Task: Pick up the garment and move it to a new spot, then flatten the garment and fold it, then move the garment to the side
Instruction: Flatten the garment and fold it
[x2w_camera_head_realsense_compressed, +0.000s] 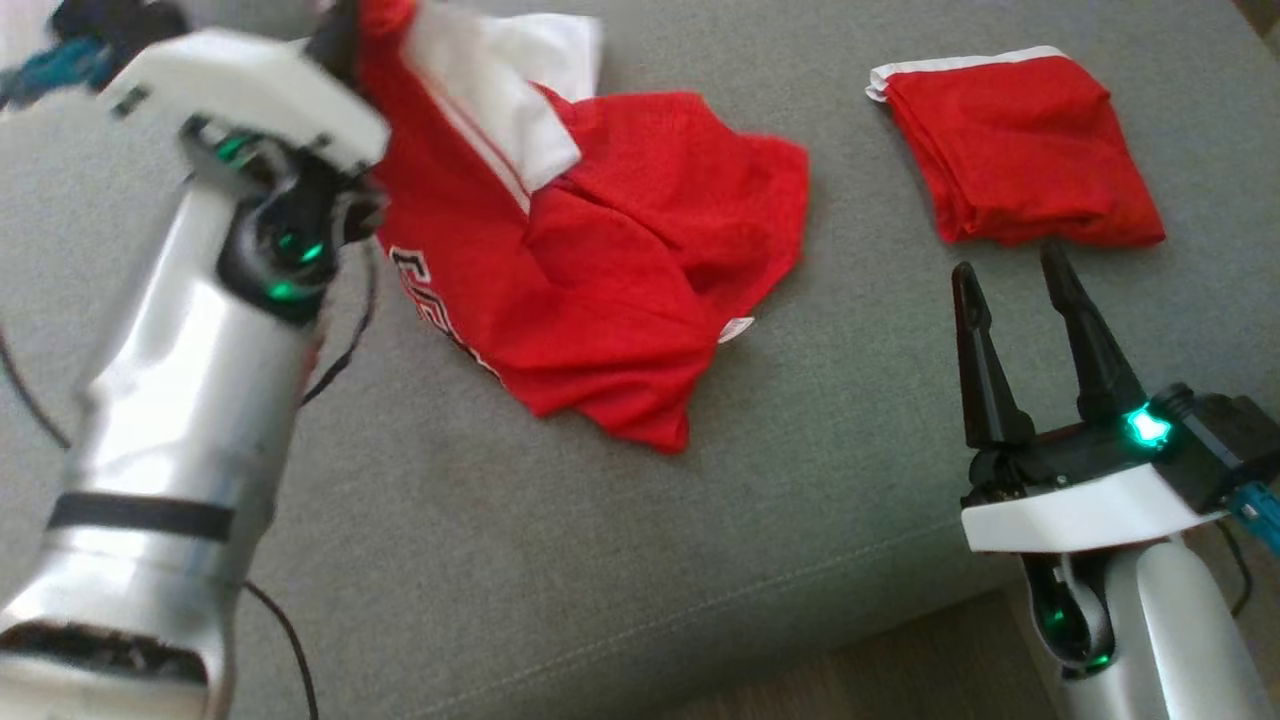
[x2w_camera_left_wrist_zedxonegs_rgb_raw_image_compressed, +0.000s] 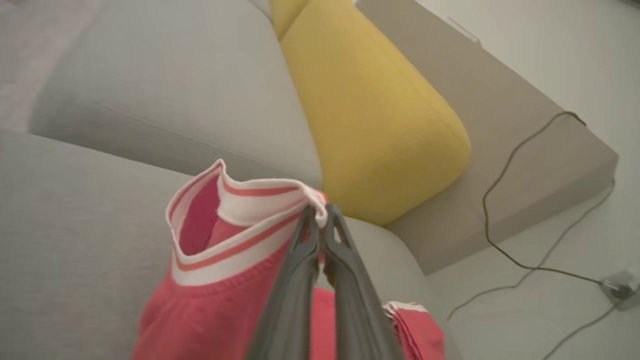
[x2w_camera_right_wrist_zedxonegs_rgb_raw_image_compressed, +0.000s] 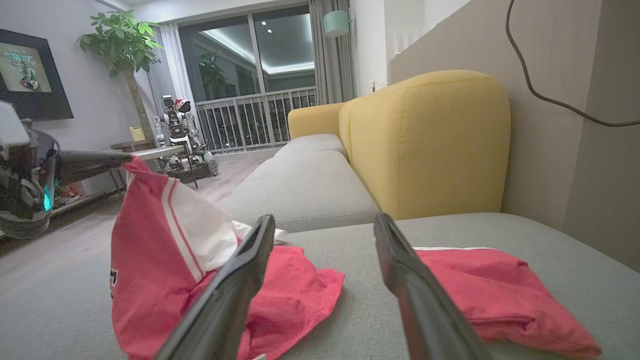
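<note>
A crumpled red garment (x2w_camera_head_realsense_compressed: 620, 270) with white trim and dark lettering lies on the grey sofa seat (x2w_camera_head_realsense_compressed: 500, 520). One edge of it is lifted off the seat. My left gripper (x2w_camera_head_realsense_compressed: 338, 35) is shut on that raised white-striped hem (x2w_camera_left_wrist_zedxonegs_rgb_raw_image_compressed: 225, 260), fingertips together (x2w_camera_left_wrist_zedxonegs_rgb_raw_image_compressed: 322, 214); the right wrist view shows it holding the cloth (x2w_camera_right_wrist_zedxonegs_rgb_raw_image_compressed: 150, 250) up from the left (x2w_camera_right_wrist_zedxonegs_rgb_raw_image_compressed: 127, 160). My right gripper (x2w_camera_head_realsense_compressed: 1008, 262) hovers open and empty at the lower right, its fingers (x2w_camera_right_wrist_zedxonegs_rgb_raw_image_compressed: 250, 260) pointing between the two red cloths.
A second red garment (x2w_camera_head_realsense_compressed: 1020, 150), folded, lies at the far right of the seat (x2w_camera_right_wrist_zedxonegs_rgb_raw_image_compressed: 490, 285). A yellow backrest cushion (x2w_camera_left_wrist_zedxonegs_rgb_raw_image_compressed: 375, 115) rises behind. The seat's front edge (x2w_camera_head_realsense_compressed: 800, 610) runs along the bottom. A black cable (x2w_camera_left_wrist_zedxonegs_rgb_raw_image_compressed: 500, 200) hangs by my left arm.
</note>
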